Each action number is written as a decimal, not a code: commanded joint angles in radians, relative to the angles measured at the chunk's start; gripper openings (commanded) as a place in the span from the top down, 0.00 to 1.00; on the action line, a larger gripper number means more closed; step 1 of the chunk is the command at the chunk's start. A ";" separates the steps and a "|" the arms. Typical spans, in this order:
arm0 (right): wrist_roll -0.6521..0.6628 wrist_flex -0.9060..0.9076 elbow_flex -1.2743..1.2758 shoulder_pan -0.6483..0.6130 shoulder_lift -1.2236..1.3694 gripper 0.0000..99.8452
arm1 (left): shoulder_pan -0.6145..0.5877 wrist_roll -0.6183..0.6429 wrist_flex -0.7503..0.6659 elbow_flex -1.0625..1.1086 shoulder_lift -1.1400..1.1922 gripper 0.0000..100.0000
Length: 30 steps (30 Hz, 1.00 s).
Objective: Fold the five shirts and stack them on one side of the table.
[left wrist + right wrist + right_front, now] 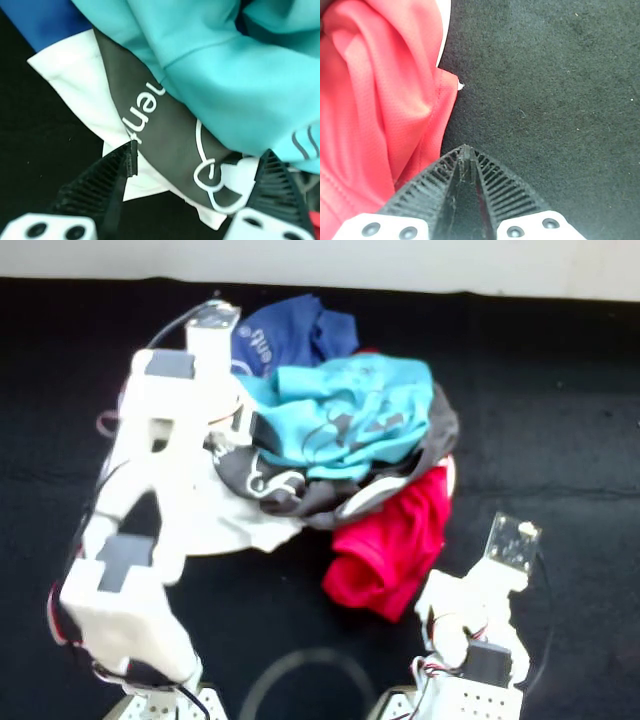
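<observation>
Black felt-like cloth covers the table (560, 420). Five shirts lie unfolded in one heap at mid-table.

- Blue shirt (295, 330): far end of the heap, with white lettering on the fold beside the left arm (160, 470). Not read off.
- Teal shirt (345, 415): on top, crumpled, with a grey line pattern across it.
- Grey shirt (440, 430): under the teal, showing along the heap's right and near edges. In the left wrist view it carries white lettering and a looping white outline (165, 145).
- White shirt (220, 520): lowest, spread flat under the left arm and poking out below the grey (75, 85).
- Red shirt (395, 540): near right of the heap, bunched, touching the grey. Plain mesh knit, no print seen (375, 100).

Left gripper (201, 154): jaws spread wide over the grey shirt's printed panel, nothing between them. Contact with the cloth cannot be told.

Right gripper (465, 150): jaws pressed together, empty, over bare table just beside the red shirt's edge. The right arm (480, 610) is low at the near right.
</observation>
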 commanded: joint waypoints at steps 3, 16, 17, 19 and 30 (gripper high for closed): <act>-0.009 0.001 0.139 -0.004 -0.005 0.99 | 0.010 0.005 0.003 -0.203 0.225 0.64; -0.009 0.001 0.139 -0.004 -0.005 0.99 | -0.018 -0.002 0.204 -0.234 0.453 0.75; -0.009 0.001 0.139 -0.004 -0.005 0.99 | -0.031 -0.003 0.215 -0.234 0.460 0.80; -0.009 0.001 0.139 -0.004 -0.005 0.99 | -0.071 -0.003 0.222 -0.234 0.461 0.91; -0.011 0.001 0.139 -0.008 -0.005 0.99 | -0.499 -0.003 0.331 -0.355 0.453 0.99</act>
